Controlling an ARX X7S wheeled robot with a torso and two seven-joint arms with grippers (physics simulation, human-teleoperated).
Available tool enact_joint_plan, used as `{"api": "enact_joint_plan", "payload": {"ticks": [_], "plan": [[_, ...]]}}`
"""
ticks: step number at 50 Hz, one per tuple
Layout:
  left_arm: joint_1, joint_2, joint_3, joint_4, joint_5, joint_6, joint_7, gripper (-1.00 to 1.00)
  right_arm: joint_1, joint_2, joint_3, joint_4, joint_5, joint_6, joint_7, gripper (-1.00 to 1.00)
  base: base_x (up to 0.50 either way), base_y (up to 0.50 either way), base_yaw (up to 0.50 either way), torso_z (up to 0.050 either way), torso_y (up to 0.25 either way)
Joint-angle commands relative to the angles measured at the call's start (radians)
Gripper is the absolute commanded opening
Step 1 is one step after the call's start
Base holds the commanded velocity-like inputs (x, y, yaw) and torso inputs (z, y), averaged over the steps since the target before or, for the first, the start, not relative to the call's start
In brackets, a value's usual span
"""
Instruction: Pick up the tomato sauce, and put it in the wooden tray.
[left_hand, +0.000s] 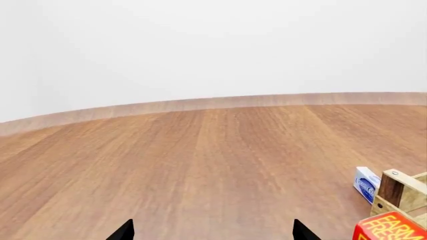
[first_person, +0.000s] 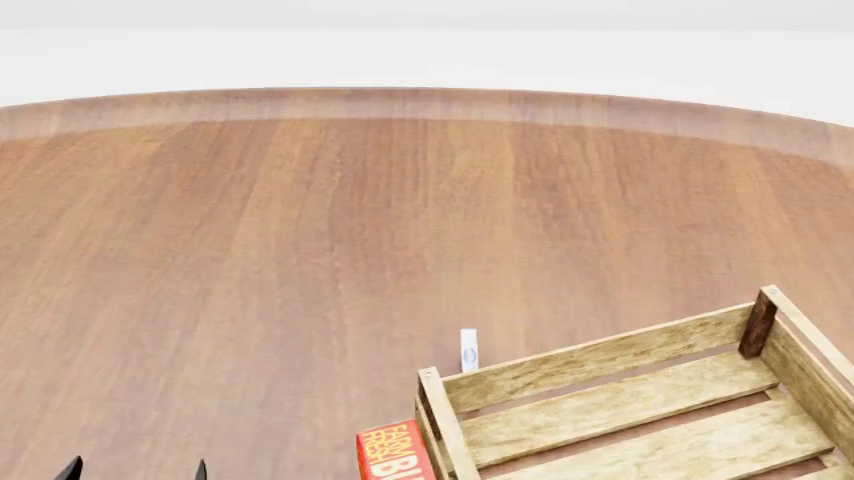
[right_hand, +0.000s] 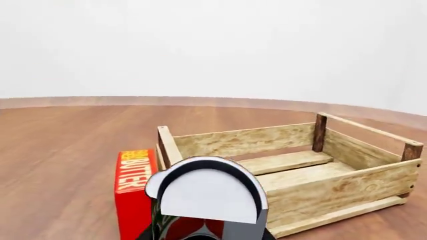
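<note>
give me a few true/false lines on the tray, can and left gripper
1. The can sits inside the tray. False: it is outside, in front of the tray, close to the right wrist camera.
2. The visible part of the tray holds nothing. True.
3. The butter box stands in the tray. False: it stands outside, by a corner post.
4. The left gripper is open with nothing between its tips. True.
</note>
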Motion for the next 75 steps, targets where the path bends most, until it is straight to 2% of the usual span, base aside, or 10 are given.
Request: {"api": "enact_joint_plan", "payload": {"ticks": [1,13,25,28,29,41,42,53,61,75], "plan": [[-0.005,0.015,-0.023,-0.015,-0.011,0.026,0.031,1.0,-0.088,0.041,0.026,-0.201,-0.015,-0.039,-0.006,-1.0,0.0,0.0,0.0,0.0,0.0],[-0.009,0.013,-0.02,-0.028,-0.016,0.036,0.03,1.0,-0.174,0.074,0.051,-0.327,-0.076,-0.108,0.023,-1.0,0.0,0.0,0.0,0.0,0.001],[-0.008,0.009,-0.014,-0.02,-0.018,0.03,0.023,1.0,-0.184,0.111,0.119,-0.504,-0.042,-0.037,0.058,-1.0,0.0,0.0,0.0,0.0,0.0],[-0.007,0.008,-0.013,-0.016,-0.018,0.028,0.021,1.0,-0.131,0.124,0.134,-0.553,0.012,0.066,0.059,-1.0,0.0,0.0,0.0,0.0,0.0],[-0.005,0.007,-0.013,-0.011,-0.018,0.025,0.019,1.0,-0.094,0.132,0.136,-0.575,0.06,0.147,0.058,-1.0,0.0,0.0,0.0,0.0,0.0],[-0.009,0.004,-0.008,-0.024,-0.02,0.034,0.018,1.0,0.117,0.155,0.201,-0.669,0.176,0.475,0.107,-1.0,0.0,0.0,0.0,0.0,0.0],[-0.009,0.004,-0.008,-0.026,-0.02,0.037,0.019,1.0,0.161,0.159,0.209,-0.677,0.209,0.54,0.115,-1.0,0.0,0.0,0.0,0.0,0.0],[-0.009,0.001,-0.004,-0.027,-0.023,0.04,0.016,1.0,0.412,0.135,0.193,-0.587,0.244,0.785,0.142,-1.0,0.0,0.0,0.0,0.0,0.0],[-0.011,-0.002,-0.001,-0.025,-0.026,0.037,0.013,1.0,0.553,0.117,0.182,-0.49,0.286,0.904,0.127,-1.0,0.0,0.0,0.0,0.0,0.0],[-0.012,-0.005,0.002,-0.025,-0.032,0.039,0.009,1.0,0.783,0.053,0.158,-0.173,0.312,0.977,0.069,-1.0,0.0,0.0,0.0,0.0,0.0]]}}
